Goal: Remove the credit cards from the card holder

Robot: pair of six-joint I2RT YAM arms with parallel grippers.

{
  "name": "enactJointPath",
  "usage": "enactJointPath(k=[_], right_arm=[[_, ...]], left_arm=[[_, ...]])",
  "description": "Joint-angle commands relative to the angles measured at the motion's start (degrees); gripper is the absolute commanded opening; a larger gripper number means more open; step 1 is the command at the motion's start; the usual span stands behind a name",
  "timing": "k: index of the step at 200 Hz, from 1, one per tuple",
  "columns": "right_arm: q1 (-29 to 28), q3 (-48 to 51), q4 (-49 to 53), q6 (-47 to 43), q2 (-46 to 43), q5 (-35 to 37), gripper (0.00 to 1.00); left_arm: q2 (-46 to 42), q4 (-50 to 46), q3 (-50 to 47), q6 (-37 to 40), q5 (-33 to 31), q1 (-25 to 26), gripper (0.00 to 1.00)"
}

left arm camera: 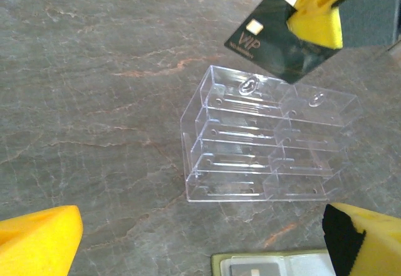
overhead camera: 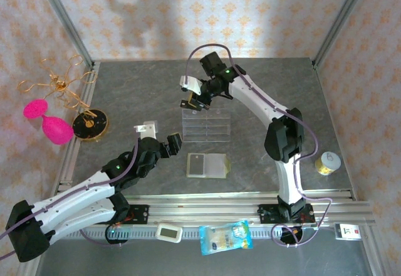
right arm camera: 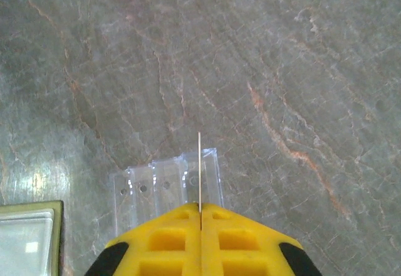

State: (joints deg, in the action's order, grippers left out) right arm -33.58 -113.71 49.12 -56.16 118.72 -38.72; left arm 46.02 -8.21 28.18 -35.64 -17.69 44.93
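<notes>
Above one tray (left arm camera: 263, 144), one card (left arm camera: 272, 37), nearby one wallet (overhead camera: 208, 165)

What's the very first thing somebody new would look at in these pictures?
Probably the right claw, pinching a dark credit card marked VIP over the clear plastic tray in the middle of the table. Next comes the bright pink thing by the left wall. Then there's the olive card holder lying open near the front, beside the wide-open left claw.
</notes>
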Motion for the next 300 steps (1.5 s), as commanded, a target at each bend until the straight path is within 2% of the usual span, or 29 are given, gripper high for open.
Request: enactJointPath(k=[1,60,170,191,204,238,261,279,293,300], right_arm=[[0.8,-2.2,2.5,-2.2,1.5,1.0,0.00],[1.1,-4.0,3.3,-3.8,3.2,2.7,0.00],[1.4,-2.7,3.1,-4.0,5.3,0.3,0.00],[1.4,-2.7,0.8,-2.1,4.9,0.3,0.25],[1.4,-3.0,-0.8,-0.7,4.4,0.1,0.33],[1.4,-2.8,-7.3,6.3,1.3,-0.7,0.40],[1.3,-1.4,-13.1,15.2,-1.8,-3.9,0.44],[0.5,5.1,-22.5,25.8,-6.1,-4.8,0.48],[-0.9,15.1,-33.3,35.4,-11.2,-1.6,0.48],[-1.9,20.6,-38.9,40.5,-13.8,2.3,0.48]], left_arm=[[-0.4,-1.5,1.5,1.7,-2.2,-0.4,0.99],[-0.2,-1.5,1.6,1.7,-1.6,-0.9,0.99],[1.1,-0.5,1.4,1.7,0.4,-1.5,0.99],[1.0,-0.4,1.3,1.7,0.6,-1.5,0.99],[0.8,-0.3,1.2,1.7,0.7,-1.5,0.99],[-0.7,1.8,-0.4,1.1,1.4,-1.5,0.99],[-2.7,3.4,-1.7,0.1,2.0,-1.5,0.99],[-4.4,3.8,-2.3,-1.0,1.6,-1.5,0.99],[-5.9,4.5,-3.1,-1.3,1.9,-1.4,0.99],[-6.8,4.9,-3.5,-1.4,2.1,-1.4,0.99]])
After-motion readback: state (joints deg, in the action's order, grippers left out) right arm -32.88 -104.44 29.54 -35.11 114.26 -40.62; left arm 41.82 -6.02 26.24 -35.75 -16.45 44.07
